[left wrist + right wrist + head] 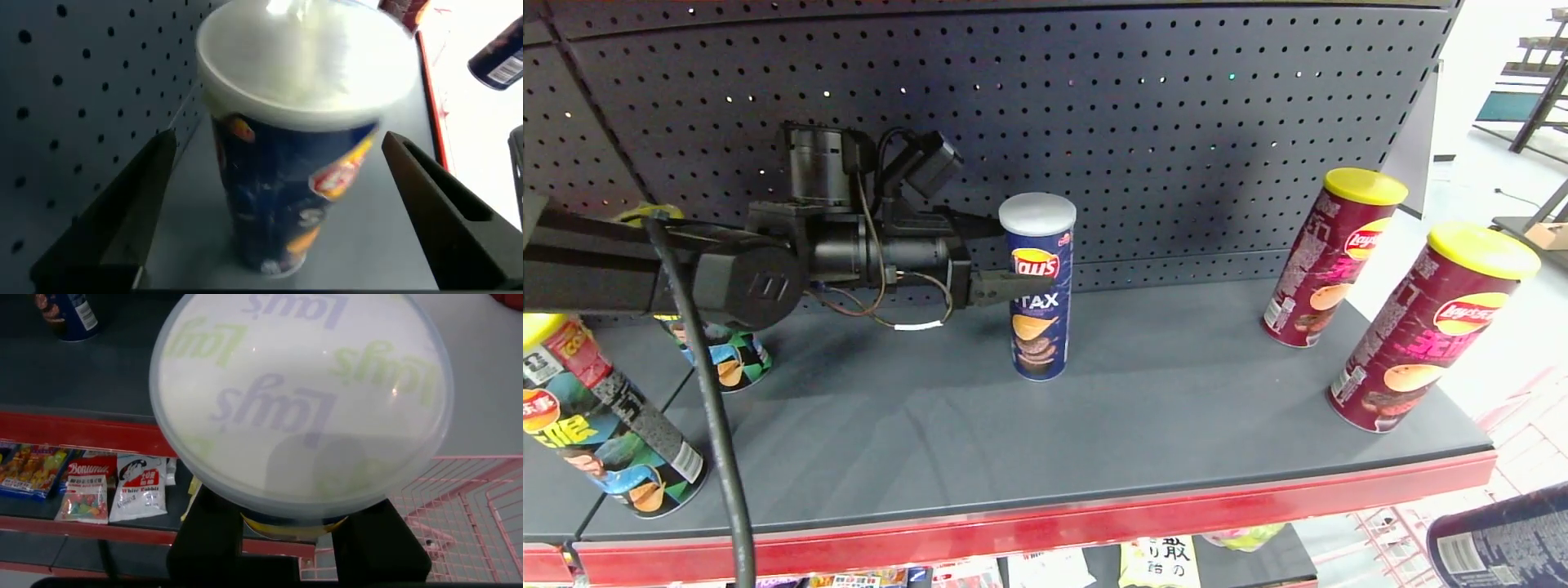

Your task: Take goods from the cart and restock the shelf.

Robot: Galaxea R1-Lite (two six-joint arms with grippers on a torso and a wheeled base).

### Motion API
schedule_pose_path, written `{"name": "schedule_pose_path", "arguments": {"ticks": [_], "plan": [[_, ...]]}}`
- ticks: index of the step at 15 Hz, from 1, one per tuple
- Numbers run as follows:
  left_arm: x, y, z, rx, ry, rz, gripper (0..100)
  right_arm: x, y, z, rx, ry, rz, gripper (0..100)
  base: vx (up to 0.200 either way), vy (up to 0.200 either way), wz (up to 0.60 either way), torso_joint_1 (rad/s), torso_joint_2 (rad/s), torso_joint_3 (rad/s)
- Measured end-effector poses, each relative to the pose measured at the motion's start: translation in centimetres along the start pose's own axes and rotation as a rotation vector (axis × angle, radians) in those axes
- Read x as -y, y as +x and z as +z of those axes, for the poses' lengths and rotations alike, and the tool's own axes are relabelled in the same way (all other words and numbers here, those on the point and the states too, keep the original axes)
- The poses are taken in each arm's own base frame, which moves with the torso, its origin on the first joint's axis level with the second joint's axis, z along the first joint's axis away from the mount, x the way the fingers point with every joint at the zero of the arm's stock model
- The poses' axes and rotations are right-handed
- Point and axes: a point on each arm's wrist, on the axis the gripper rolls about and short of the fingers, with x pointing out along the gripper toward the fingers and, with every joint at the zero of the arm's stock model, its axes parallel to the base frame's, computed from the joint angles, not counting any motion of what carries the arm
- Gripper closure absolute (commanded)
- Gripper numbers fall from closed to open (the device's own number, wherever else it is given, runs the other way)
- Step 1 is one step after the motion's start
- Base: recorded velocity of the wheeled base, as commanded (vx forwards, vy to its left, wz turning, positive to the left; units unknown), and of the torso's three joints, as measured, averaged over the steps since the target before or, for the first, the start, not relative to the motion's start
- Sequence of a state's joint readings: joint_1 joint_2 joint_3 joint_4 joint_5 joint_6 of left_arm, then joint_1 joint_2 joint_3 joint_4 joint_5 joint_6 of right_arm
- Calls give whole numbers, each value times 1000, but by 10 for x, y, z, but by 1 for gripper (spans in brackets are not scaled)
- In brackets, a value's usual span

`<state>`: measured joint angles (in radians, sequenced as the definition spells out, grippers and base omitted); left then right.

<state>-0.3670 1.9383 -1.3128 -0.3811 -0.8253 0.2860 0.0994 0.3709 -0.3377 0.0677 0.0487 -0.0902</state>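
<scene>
Hanging horiz. over shelf [1176, 392], left gripper [279, 143] straddles blue can [1037, 327], fingers [122, 212] apart.

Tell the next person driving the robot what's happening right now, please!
Left gripper: open, with a finger on each side of the blue can.
Right gripper: shut on a second blue can, held out in front of the shelf with the pink cart below it.
Done: the blue can stands upright mid-shelf, near the pegboard back. Two red cans stand further right.
Left: draw the left arm back without tipping the can, then shelve the second blue can, probably in the open space beside the first one. After that, go back to the cart for any more goods.
</scene>
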Motion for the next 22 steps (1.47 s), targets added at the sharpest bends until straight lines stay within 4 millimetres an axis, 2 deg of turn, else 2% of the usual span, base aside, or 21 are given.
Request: {"name": "schedule_pose_path", "arguments": {"ticks": [10,11,19,22], "plan": [[-5,24,-3,18,1,-73,0,0,-1,3,13,-1,-4,100,0,0,0,0,0,0],[-5,25,-4,17,0,-74,100,0,-1,4,14,-1,-4,100,0,0,0,0,0,0],[3,33,-3,15,-30,-103,100,0,-1,4,15,0,-4,100,0,0,0,0,0,0],[9,26,-1,10,-34,-98,100,0,-2,5,18,-1,-1,100,0,0,0,0,0,0]]}}
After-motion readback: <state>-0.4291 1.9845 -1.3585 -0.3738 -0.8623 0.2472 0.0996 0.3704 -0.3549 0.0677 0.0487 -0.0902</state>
